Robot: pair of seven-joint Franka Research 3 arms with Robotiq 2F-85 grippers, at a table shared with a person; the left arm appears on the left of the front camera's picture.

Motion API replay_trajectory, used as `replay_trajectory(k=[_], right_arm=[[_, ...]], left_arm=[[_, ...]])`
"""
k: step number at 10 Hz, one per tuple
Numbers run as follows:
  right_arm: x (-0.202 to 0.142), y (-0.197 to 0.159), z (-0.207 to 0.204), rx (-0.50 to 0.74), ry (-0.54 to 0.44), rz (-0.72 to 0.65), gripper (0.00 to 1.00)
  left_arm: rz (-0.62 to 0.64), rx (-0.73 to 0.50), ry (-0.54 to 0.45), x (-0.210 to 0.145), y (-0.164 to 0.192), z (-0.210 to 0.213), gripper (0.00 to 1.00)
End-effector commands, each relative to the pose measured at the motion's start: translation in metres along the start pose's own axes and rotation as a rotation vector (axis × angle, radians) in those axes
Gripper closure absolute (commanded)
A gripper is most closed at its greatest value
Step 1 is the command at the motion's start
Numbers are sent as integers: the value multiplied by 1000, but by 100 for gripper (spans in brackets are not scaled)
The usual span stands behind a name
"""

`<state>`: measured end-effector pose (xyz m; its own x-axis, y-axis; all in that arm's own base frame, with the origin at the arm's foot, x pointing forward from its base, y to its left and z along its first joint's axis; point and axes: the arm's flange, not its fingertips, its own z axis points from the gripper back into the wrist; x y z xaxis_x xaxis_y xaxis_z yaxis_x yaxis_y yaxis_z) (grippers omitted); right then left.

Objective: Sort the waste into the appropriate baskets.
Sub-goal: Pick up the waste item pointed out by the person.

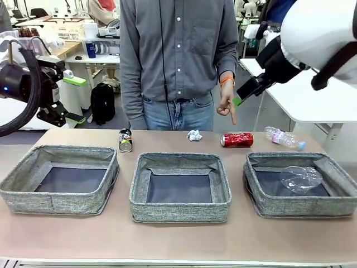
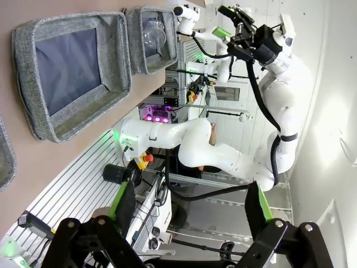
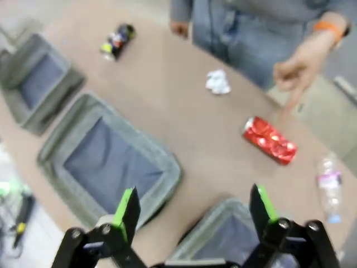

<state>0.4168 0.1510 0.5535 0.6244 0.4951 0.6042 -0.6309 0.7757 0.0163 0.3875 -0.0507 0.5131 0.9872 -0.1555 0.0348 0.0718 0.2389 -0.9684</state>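
Right end effector [image 3: 194,195]: spread wide, empty, above bench [image 1: 178,240].
Red can [image 3: 269,139]: beyond it, by far edge.
Left end effector [image 2: 189,192]: spread wide, empty.

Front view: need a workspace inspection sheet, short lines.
Surface: table, tan.
Job's things: left basket and middle basket empty; right basket holds a clear plastic bowl; behind them lie dark can, paper ball, red can, clear bottle.
Clutter: nothing seen.
End effectors: left end effector and right end effector open, raised, holding nothing.
Cables: black cable loops by the left arm.
Surroundings: person's hand points down at red can; desks behind.
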Motion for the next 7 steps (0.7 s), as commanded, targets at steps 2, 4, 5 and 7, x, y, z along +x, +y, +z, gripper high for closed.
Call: replay_trajectory(k=[2,4,5,7], right_arm=[[0,0,0,0,0,0,0],[2,-22,-20,55,147,171,0],[9,-47,-40,104,175,225,0],[8,-77,-89,179,322,462,0]], left_arm=[[8,5,7,0,-3,1,0],[8,5,7,0,-3,1,0],[8,5,7,0,-3,1,0],[8,5,7,0,-3,1,0]])
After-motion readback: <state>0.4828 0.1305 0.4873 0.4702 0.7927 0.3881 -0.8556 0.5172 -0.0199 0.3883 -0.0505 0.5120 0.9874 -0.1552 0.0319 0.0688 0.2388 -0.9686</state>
